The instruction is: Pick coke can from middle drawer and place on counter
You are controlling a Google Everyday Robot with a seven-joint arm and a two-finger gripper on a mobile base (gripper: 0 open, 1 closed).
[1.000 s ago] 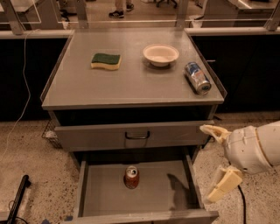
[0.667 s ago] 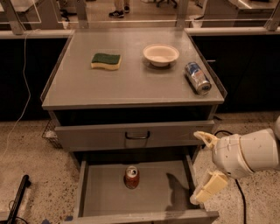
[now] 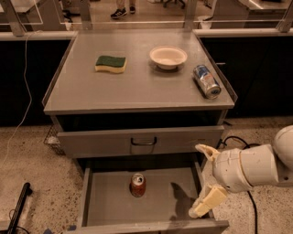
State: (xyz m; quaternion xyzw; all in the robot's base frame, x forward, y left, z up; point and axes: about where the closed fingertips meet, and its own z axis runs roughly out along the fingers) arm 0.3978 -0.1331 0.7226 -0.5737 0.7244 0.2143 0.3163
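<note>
Coke can (image 3: 137, 184) stands upright near the centre of the open middle drawer (image 3: 108, 204). It is red with a silver top, and I cannot read its white markings. The gripper (image 3: 205, 177) hangs at the drawer's right wall, well apart from the can, jaws spread wide and holding nothing. Its arm is cut off at my right edge, and the drawer's front is partly cut off below. On the tabletop (image 3: 137, 89) lie a sponge (image 3: 111, 63) and a bowl (image 3: 168, 56).

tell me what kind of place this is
Probably an office or lab space set up for robot trials: a gray metal counter over drawers, a speckled floor, and someone's shoes beyond a rail. The gripper hangs open by the middle drawer, right of the coke can.
</note>
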